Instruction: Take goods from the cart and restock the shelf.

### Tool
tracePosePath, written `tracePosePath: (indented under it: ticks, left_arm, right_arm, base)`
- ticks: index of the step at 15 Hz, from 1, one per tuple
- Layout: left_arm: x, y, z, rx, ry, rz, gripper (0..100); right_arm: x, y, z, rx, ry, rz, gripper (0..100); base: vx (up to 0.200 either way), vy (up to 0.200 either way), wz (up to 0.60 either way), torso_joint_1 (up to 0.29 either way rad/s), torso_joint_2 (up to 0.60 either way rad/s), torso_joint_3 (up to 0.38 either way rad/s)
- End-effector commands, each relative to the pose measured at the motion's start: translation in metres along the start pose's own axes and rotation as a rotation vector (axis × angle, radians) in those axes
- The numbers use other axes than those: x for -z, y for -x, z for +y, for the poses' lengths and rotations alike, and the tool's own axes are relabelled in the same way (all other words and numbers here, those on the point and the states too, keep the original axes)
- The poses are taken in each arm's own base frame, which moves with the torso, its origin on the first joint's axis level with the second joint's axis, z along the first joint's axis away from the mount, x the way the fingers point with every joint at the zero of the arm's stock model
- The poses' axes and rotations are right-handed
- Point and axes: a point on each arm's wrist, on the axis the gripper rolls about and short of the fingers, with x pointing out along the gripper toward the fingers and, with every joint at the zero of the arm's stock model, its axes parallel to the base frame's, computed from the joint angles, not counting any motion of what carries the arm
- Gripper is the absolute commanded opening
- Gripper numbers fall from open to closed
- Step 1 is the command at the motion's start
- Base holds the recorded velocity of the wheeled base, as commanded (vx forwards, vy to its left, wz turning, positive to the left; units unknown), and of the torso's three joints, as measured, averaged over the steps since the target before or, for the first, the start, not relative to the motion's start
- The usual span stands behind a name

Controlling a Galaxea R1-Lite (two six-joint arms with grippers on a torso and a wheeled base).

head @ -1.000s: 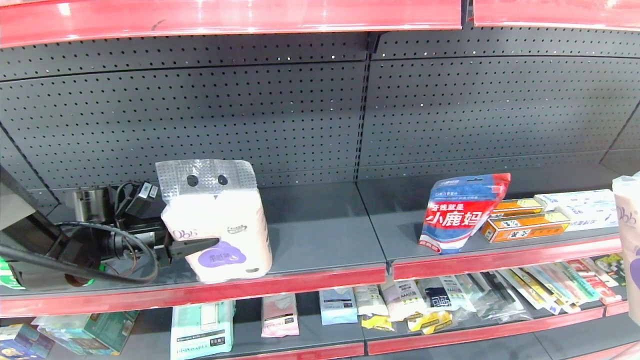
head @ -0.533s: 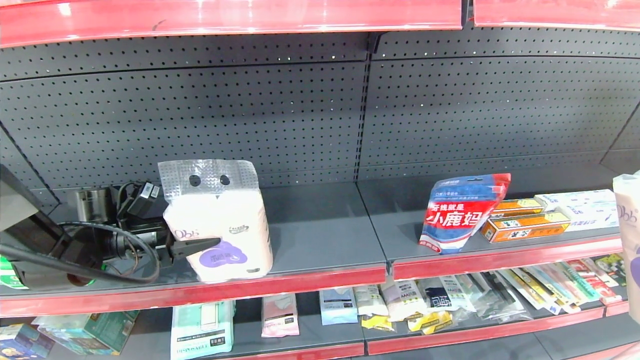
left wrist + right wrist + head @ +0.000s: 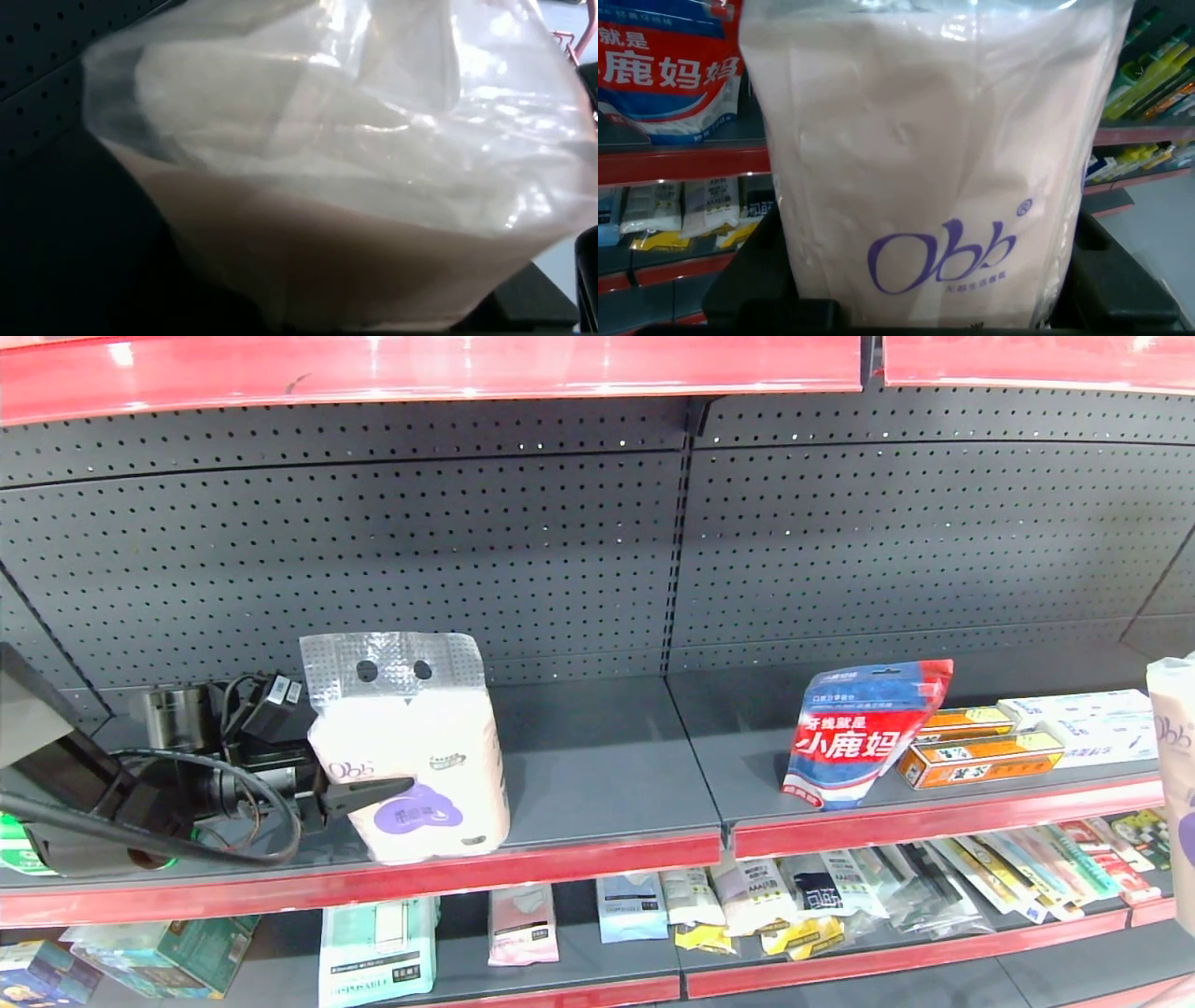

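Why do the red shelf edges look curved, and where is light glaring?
Head view: the upper red shelf edge bows, probably from a wide lens, with bright reflections on it. Left wrist view: glare streaks the tissue pack. Right wrist view: shine atop the second tissue pack.

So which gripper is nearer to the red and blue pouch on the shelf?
Right. The right gripper holds a second tissue pack just right of the pouch; the left gripper grips a tissue pack far to its left.

White, maybe pinkish tissue pack point(image 3: 408, 756), purple print; red-edged grey shelf point(image 3: 597, 775)
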Motion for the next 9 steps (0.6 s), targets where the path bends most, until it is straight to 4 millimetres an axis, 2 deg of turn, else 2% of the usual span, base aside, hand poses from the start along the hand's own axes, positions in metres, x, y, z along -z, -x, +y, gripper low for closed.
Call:
tracePosePath:
  ticks: [1, 2, 3, 7, 9]
  left_arm:
    - [0.002, -0.001, 0.002, 0.0, -0.003, 0.001, 0]
    - [0.003, -0.002, 0.002, 0.002, -0.003, 0.001, 0]
    - [0.003, -0.003, 0.001, 0.007, 0.005, 0.002, 100]
    - [-0.006, -0.002, -0.003, 0.007, 0.014, -0.004, 100]
    - [-0.02, 0.003, -0.006, -0.002, 0.003, -0.012, 100]
  right_arm:
    - [0.0, 0.0, 0.0, 0.001, 0.0, 0.0, 0]
    - [0.0, 0.0, 0.0, 0.001, 0.0, 0.0, 0]
    - [0.0, 0.0, 0.0, 0.001, 0.0, 0.0, 0]
    - [0.0, 0.0, 0.0, 0.0, 0.001, 0.001, 0]
    - [0.0, 0.001, 0.0, 0.001, 0.0, -0.001, 0]
  base:
    - [0.0, 0.0, 0.0, 0.0, 0.0, 0.0]
    - [0.0, 0.0, 0.0, 0.0, 0.0, 0.0]
    - [0.0, 0.0, 0.0, 0.0, 0.0, 0.0]
    - [0.0, 0.0, 0.0, 0.0, 0.0, 0.0]
    - [0.0, 0.0, 0.0, 0.0, 0.0, 0.0]
